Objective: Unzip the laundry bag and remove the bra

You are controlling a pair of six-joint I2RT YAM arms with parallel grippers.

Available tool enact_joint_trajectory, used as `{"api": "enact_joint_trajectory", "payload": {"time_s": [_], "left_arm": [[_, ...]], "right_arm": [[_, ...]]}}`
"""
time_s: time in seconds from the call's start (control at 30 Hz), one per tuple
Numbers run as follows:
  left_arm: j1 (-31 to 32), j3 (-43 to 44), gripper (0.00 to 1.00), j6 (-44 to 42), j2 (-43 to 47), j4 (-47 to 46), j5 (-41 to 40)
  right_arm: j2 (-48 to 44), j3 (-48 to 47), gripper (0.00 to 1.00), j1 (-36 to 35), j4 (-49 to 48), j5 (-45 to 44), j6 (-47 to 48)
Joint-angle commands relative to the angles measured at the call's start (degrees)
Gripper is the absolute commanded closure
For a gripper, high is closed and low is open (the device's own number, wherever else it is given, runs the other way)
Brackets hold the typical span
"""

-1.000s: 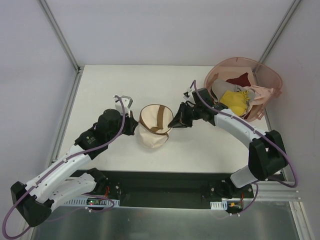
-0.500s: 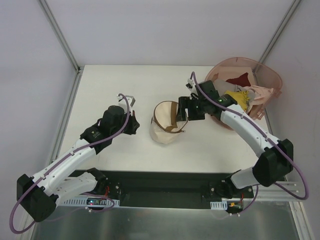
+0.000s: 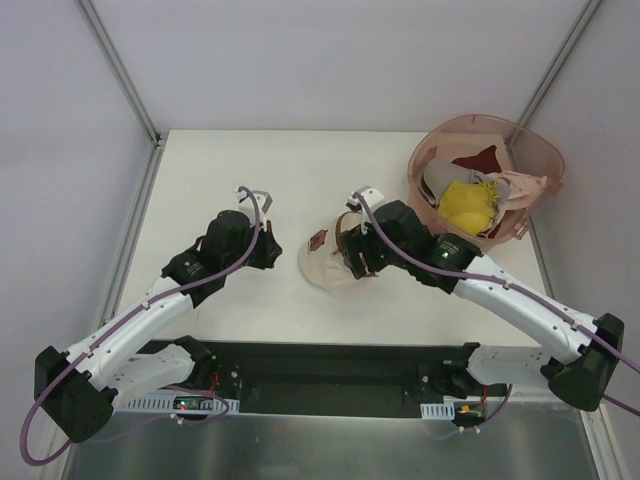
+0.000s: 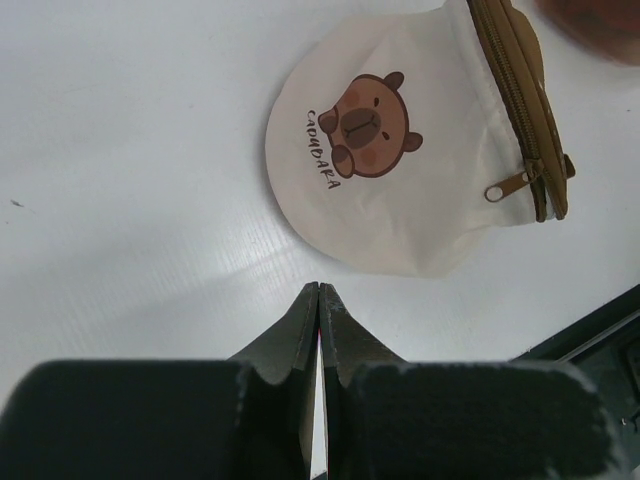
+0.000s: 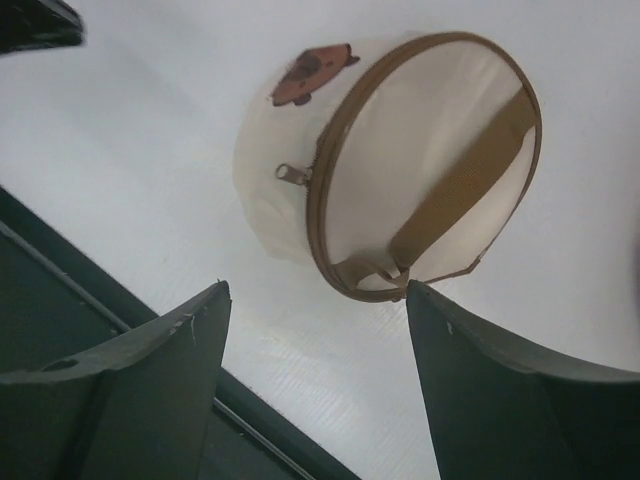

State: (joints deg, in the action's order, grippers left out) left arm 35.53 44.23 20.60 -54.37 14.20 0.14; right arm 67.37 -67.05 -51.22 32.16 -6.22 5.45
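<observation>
The laundry bag (image 3: 318,268) lies on its side on the white table, cream with a brown zipper trim. The left wrist view shows its capybara print and the laundry bag (image 4: 400,180) with the zipper pull (image 4: 508,186) lying against the closed trim. My left gripper (image 3: 270,250) is shut on nothing, a short way left of the bag. My right gripper (image 3: 350,255) hangs open just over the bag's right end. In its own view, the right gripper (image 5: 318,290) frames the bag's round zipper end. The bra is not in view outside the bag.
A large pink basket (image 3: 535,150) stands at the back right. It holds a yellow garment (image 3: 465,203), a dark red cloth (image 3: 480,160) and a whitish cloth (image 3: 436,186). The table's dark front edge (image 5: 120,330) runs close below the right gripper.
My right gripper has opened and let go of the bag's trim, then swung up over the bag. The bag shifted right, then settled. The left arm came down slightly.
</observation>
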Motion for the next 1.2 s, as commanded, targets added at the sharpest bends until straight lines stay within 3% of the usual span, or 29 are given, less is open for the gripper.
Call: {"api": "enact_joint_trajectory", "payload": {"time_s": [0.0, 0.17, 0.37, 0.47, 0.5, 0.57, 0.6, 0.63, 0.77, 1.07, 1.17], "left_arm": [[-0.3, 1.8, 1.0, 0.8, 0.8, -1.7, 2.1], [-0.3, 1.7, 1.0, 1.4, 0.1, -1.7, 3.4], [-0.3, 2.1, 1.0, 1.6, 0.3, -1.7, 4.6], [-0.3, 2.4, 1.0, 1.5, 0.4, -1.5, 6.3], [-0.3, 2.5, 1.0, 1.4, 0.2, -1.5, 6.8], [-0.3, 2.7, 1.0, 0.7, -0.6, -1.5, 9.6], [-0.3, 3.1, 1.0, 0.3, -1.1, -1.5, 11.3], [-0.3, 3.2, 1.0, 0.0, -1.4, -1.5, 14.7], [0.1, 4.7, 1.0, -1.7, -5.1, -1.6, 23.0], [3.1, 8.9, 0.75, 3.4, -11.2, -7.4, 27.4], [3.0, 8.6, 0.74, 7.4, -11.8, -12.6, 30.5]], "right_arm": [[0.9, 6.9, 0.27, -0.6, -6.5, -7.8, 0.4], [2.8, 11.1, 0.29, -4.1, -15.3, -9.5, -0.5], [6.3, 12.4, 0.4, -4.8, -20.7, -10.7, 0.3], [8.6, 13.0, 0.54, -4.8, -22.2, -13.4, 1.0], [9.3, 13.0, 0.66, -4.8, -22.6, -13.7, 1.2], [9.4, 12.6, 0.82, -4.8, -23.0, -13.3, 1.8], [9.4, 12.5, 0.97, -4.9, -22.8, -13.1, 2.5], [8.5, 12.2, 0.99, -4.8, -22.4, -12.7, 2.8], [5.6, 11.3, 0.99, -4.6, -20.7, -9.0, 4.5], [0.0, 11.7, 0.99, -2.9, -16.1, 1.0, 2.6], [-1.4, 12.6, 0.99, -1.6, -15.7, 3.4, 1.1]]}}
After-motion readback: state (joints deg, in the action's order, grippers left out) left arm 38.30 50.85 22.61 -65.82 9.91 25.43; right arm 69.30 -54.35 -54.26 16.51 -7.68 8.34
